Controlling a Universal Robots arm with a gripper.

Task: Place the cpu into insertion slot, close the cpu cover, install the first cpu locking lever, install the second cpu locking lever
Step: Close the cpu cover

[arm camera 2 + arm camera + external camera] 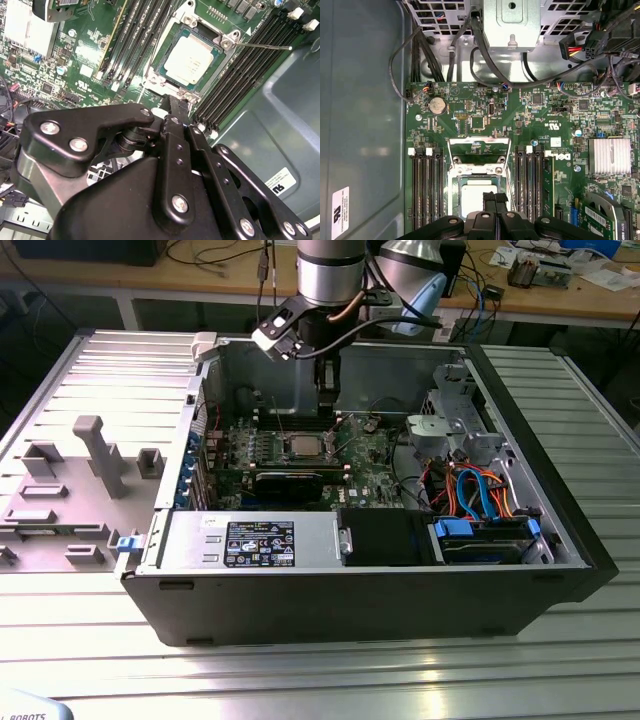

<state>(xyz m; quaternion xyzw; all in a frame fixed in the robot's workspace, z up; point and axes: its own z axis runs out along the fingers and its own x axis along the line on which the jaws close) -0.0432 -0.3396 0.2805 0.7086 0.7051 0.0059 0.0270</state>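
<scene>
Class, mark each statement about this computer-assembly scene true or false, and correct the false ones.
1. The cpu lies in the insertion slot. True.
2. The cpu cover is shut over the chip. False: it stands raised at one end of the slot.
3. The gripper grips the cpu. False: it hovers over the slot, holding nothing.
4. Long black memory slots run along both sides of the insertion slot. True.

The arm [330, 270] hangs straight down, its fingers [176, 131] pressed together.
</scene>
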